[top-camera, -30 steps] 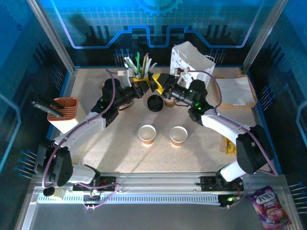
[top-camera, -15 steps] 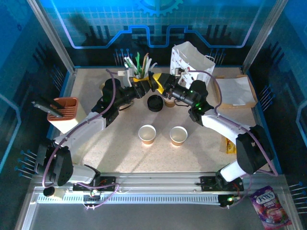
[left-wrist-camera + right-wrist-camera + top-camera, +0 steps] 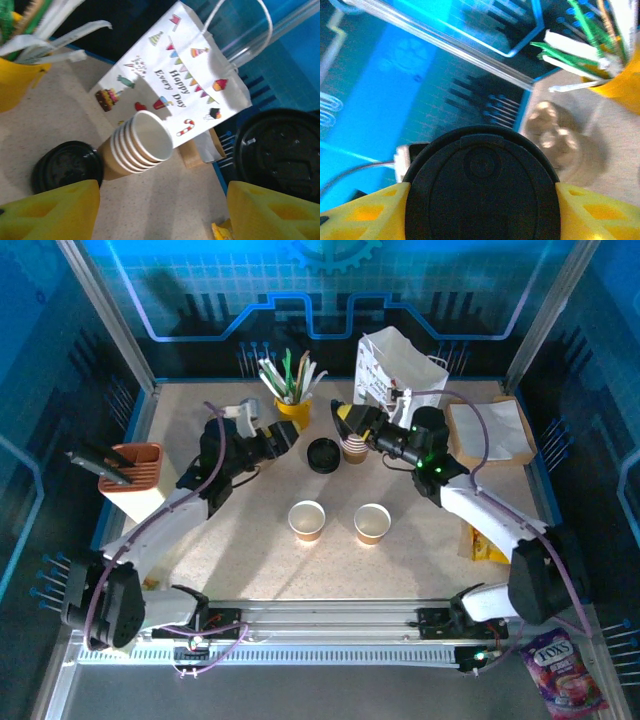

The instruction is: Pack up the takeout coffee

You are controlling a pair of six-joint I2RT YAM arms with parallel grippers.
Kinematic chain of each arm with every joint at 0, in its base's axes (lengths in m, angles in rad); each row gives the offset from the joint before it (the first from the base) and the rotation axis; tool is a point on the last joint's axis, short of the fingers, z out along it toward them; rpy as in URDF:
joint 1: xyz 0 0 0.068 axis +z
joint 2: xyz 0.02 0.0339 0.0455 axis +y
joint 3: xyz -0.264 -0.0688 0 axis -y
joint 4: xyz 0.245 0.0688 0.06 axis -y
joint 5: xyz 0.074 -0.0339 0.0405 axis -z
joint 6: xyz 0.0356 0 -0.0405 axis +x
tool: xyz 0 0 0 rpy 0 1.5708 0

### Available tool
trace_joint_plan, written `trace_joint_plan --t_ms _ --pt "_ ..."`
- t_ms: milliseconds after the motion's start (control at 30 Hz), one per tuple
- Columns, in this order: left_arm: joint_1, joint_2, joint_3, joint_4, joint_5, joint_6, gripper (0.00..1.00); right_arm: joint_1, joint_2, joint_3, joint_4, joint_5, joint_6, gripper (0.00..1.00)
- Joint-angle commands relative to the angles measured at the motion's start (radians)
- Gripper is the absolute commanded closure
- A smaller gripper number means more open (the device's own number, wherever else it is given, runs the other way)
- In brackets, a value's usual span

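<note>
Containers:
- Yellow cup, far side of tabletop: white and green utensils standing in it.
- White paper bag, upright at the far edge, printed "Happy Every Day". Contents not visible.
- Orange holder at left edge: dark sticks inside.
- Stack of lidless cups, nested, just in front of the bag.

Task items: two kraft cups, left cup and right cup. They stand side by side, apart, upright and open-topped, with no lids on. Fill cannot be told.

Lids: black lid is clenched edge to edge between the yellow fingers of the right tool, raised off the tabletop near the stack. Second black lid lies flat on the tabletop just beside the stack, between the two tools.

Left tool: released, fingers wide, nothing between them. It sits near the yellow cup.

Both kraft cups sit well apart from either tool, nearer the arm bases.
</note>
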Motion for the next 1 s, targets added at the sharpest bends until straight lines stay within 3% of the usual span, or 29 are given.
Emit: trace_joint_plan --t_ms 0,200,467,667,967 --pt "0.03 -0.066 -0.041 -0.083 -0.026 0.025 0.3 0.057 -0.066 0.01 -0.273 0.094 -0.297 0.42" --pt "0.076 -0.113 -0.071 -0.176 -0.025 0.047 0.29 0.264 -0.102 0.051 -0.515 0.301 -0.58 0.42" --pt "0.082 -0.127 -0.086 -0.219 -0.007 0.056 0.28 0.493 -0.007 0.074 -0.607 0.491 -0.747 0.42" --pt "0.081 -0.131 -0.091 -0.224 -0.003 0.068 0.28 0.577 0.083 0.104 -0.612 0.573 -0.805 0.4" --pt "0.081 -0.134 -0.104 -0.206 0.007 0.066 0.27 0.601 0.159 0.092 -0.579 0.631 -0.829 0.38"
